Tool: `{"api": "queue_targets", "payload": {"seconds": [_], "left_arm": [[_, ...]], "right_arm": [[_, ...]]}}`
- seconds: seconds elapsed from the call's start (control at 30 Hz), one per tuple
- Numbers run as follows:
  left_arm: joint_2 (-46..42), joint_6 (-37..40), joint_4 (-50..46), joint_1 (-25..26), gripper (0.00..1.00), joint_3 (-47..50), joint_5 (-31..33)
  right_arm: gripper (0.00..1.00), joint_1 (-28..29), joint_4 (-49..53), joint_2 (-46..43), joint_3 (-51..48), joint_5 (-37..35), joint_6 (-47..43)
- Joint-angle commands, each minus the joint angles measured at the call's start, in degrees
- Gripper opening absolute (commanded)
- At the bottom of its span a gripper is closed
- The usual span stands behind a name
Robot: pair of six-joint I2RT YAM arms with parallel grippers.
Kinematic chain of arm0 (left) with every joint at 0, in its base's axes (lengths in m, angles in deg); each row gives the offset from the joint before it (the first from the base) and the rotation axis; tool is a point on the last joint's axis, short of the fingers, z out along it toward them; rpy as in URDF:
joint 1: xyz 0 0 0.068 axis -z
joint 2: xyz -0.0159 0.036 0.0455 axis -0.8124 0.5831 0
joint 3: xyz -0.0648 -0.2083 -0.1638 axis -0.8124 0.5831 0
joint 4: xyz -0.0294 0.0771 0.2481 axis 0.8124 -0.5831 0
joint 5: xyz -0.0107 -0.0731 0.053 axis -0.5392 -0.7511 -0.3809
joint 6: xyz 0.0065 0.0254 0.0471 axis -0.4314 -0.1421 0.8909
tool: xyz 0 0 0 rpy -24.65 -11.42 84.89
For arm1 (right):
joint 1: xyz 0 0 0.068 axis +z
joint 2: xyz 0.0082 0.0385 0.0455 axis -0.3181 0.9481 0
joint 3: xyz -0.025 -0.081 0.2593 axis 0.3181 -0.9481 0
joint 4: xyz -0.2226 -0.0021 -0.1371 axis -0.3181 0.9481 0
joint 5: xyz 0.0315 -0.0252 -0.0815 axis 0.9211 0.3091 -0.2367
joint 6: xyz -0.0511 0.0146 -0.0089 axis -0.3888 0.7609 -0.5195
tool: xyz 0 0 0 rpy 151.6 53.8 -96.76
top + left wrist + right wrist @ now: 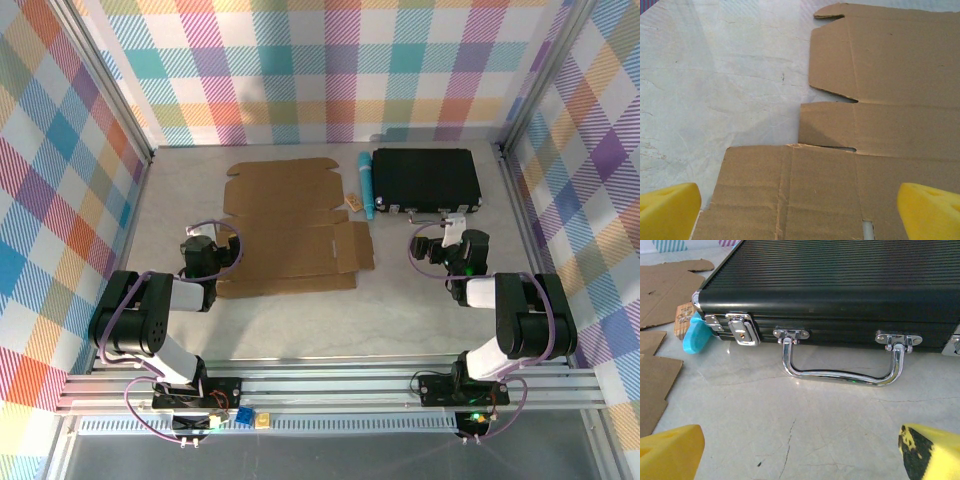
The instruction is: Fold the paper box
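Pale, marbled desk (400,310) inside bright checked walls (330,60) is what you are working over. Your paper box (290,225) lies on it unfolded and flat, left of the middle, with its creased panels and flaps spread out and none of them raised. Through the left wrist camera you see the same paper box (880,125) from its left side: a wide near panel, a narrower flap beyond it, then another panel, with slits cut between them and bare desk off to the left.

Your left gripper (213,243) sits at the near left corner of the cardboard. At the wrist, the left gripper (800,215) stands spread wide, its yellow fingers (667,210) at the two lower corners of the view with nothing grasped between them; you cannot tell whether they touch the panel below.

Just right of the box lie a small tan scrap (354,203) and a blue tube (366,185), and beside the tube a black case (425,180) at the far right of the desk.

Your right gripper (452,235) hangs near the case's front edge. At that wrist, the right gripper (800,455) is also spread wide and empty, facing the case's chrome handle (840,372) across bare desk.
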Motion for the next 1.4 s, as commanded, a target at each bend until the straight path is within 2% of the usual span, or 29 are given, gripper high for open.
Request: {"api": "queue_targets", "payload": {"seconds": [0.0,0.1,0.17,0.3,0.43,0.53,0.6,0.67,0.7,0.73,0.77,0.8,0.83,0.9,0.93,0.97,1.03,1.13,1.23,1.37], "left_arm": [[0.49,0.79,3.03,0.59,1.00,-1.13,0.71],[0.33,0.76,3.31,0.56,1.00,-0.89,0.66],[-1.58,1.05,3.27,0.88,1.00,-0.27,0.88],[-12.56,3.15,-9.28,4.49,1.00,-2.74,7.68],[-21.22,-0.54,-13.68,6.65,1.00,-6.06,13.67],[-24.01,-8.87,-25.49,8.54,1.00,-15.81,21.27],[-23.50,-22.32,-46.20,8.56,1.00,-28.60,24.35],[-19.68,-31.05,-67.11,8.39,1.00,-42.09,22.59],[-17.10,-38.92,-79.08,8.24,1.00,-48.89,22.53],[-15.04,-43.41,-86.99,7.51,1.00,-53.57,19.71],[-13.61,-43.00,-89.08,5.57,1.00,-56.09,11.11],[-13.31,-43.25,-87.25,3.68,1.00,-56.14,2.08],[-13.94,-45.44,-85.63,3.23,1.00,-55.04,-1.69],[-16.43,-51.83,-82.96,3.34,0.97,-50.86,-7.59],[-17.07,-54.63,-83.77,3.35,0.95,-49.57,-9.62],[-17.56,-57.05,-87.53,3.75,0.93,-49.01,-10.48],[-18.03,-59.97,-97.31,4.70,0.93,-48.70,-11.44],[-20.25,-62.94,-105.47,6.98,0.92,-45.60,-14.38],[-25.06,-69.37,-104.14,9.49,0.90,-37.72,-16.92],[-29.28,-78.09,-93.34,9.52,0.80,-25.69,-20.37]], "right_arm": [[0.99,-0.35,-2.51,0.56,1.16,1.16,0.32],[0.99,-0.34,-3.31,0.29,0.75,1.16,0.48],[0.99,-0.38,-0.12,-2.62,1.13,-1.48,1.42],[0.99,-0.35,11.08,-12.18,3.01,-9.49,4.56],[0.99,0.09,14.03,-21.21,4.71,-15.02,8.06],[0.99,0.63,21.52,-26.84,10.92,-19.45,10.02],[0.99,1.37,24.70,-29.46,16.39,-20.15,9.52],[0.99,1.55,30.44,-30.07,22.42,-22.97,13.60],[0.99,1.54,37.17,-29.60,26.84,-27.64,21.77],[0.99,1.39,47.43,-28.66,31.38,-31.64,31.86],[0.99,0.53,63.88,-27.20,37.45,-33.11,42.93],[0.99,0.37,78.57,-25.66,43.51,-34.99,52.49],[0.99,0.03,82.97,-24.51,44.76,-34.10,54.82],[0.99,-0.82,74.49,-24.40,43.62,-18.00,44.57],[0.99,-0.04,74.07,-24.29,44.02,-14.77,44.11],[1.00,1.38,75.51,-23.87,45.19,-13.30,44.13],[0.92,6.31,79.39,-22.03,48.65,-12.08,41.23],[0.83,16.80,86.48,-18.59,51.94,-13.08,37.37],[0.77,25.61,87.31,-17.37,48.46,-10.90,38.30],[0.76,33.23,79.81,-17.14,39.86,-4.36,41.89]]}}
